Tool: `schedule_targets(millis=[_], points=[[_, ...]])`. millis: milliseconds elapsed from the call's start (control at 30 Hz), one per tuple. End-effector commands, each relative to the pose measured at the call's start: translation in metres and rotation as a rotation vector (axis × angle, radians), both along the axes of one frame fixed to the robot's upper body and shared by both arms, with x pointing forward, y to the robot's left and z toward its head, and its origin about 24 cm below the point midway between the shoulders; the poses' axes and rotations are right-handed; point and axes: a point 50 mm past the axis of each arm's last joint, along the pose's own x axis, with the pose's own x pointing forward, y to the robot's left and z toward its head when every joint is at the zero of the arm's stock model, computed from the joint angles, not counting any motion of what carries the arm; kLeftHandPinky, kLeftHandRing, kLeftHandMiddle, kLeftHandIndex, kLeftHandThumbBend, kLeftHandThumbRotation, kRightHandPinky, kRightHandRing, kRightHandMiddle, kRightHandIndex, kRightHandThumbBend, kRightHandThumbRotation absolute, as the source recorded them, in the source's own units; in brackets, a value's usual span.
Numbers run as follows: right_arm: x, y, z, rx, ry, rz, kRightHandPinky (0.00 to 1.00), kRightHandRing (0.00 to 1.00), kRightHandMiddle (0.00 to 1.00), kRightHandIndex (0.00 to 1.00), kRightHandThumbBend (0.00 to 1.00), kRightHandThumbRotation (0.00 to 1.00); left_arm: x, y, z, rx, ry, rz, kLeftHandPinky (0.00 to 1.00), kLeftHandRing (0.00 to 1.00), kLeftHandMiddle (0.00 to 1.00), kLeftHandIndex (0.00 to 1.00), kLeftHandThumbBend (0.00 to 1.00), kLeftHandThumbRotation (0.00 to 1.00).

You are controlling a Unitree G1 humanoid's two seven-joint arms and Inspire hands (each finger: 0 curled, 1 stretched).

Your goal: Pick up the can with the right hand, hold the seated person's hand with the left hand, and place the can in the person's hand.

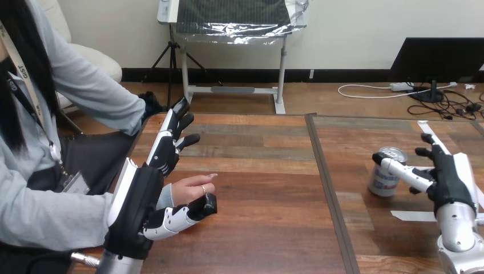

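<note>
Head view: nearest, and well to the left of the can (383, 184), the left hand (140, 200) is seen opened out. Its fingers (171, 134) are stretched straight away across the wooden table (257, 171), and its thumb is laid out sideways. The person's hand (191, 188) is rested beyond that thumb, not touching it, and nothing is curled round it. Just right of the can, the right hand (451, 182) is held open. Its thumb is laid against the can just under the rim, while the other fingers are spread and kept clear. The can is stood upright on the table, ungrasped.
</note>
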Motion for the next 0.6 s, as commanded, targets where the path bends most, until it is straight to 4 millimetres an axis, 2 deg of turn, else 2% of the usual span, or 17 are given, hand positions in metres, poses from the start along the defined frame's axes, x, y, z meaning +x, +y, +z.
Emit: schedule_targets(millis=[0, 33, 167, 333, 567], points=[[0.0171, 0.0102, 0.0152, 0.030, -0.052, 0.027, 0.57, 0.71, 0.89, 0.94, 1.00, 0.46, 0.0068, -0.0016, 0.0185, -0.010, -0.094, -0.018, 0.85, 0.96, 1.00, 0.99, 1.00, 0.70], [0.0171, 0.0104, 0.0151, 0.031, -0.051, 0.030, 0.65, 0.77, 0.89, 0.95, 1.00, 0.46, 0.0067, -0.0016, 0.0187, -0.010, -0.095, -0.020, 0.85, 0.96, 1.00, 0.99, 1.00, 0.70], [0.0171, 0.0110, 0.0144, 0.027, -0.044, 0.032, 0.74, 0.83, 0.89, 0.95, 1.00, 0.46, 0.0062, -0.0011, 0.0193, -0.009, -0.098, -0.024, 0.85, 0.96, 1.00, 0.99, 1.00, 0.70], [0.0172, 0.0117, 0.0137, 0.037, -0.039, 0.031, 0.79, 0.87, 0.89, 0.94, 1.00, 0.45, 0.0056, -0.0001, 0.0203, -0.007, -0.104, -0.027, 0.84, 0.95, 1.00, 0.98, 1.00, 0.70], [0.0176, 0.0130, 0.0133, 0.042, -0.038, 0.033, 0.80, 0.87, 0.89, 0.94, 1.00, 0.44, 0.0053, 0.0005, 0.0202, -0.023, -0.102, -0.029, 0.83, 0.95, 0.99, 0.97, 1.00, 0.69]])
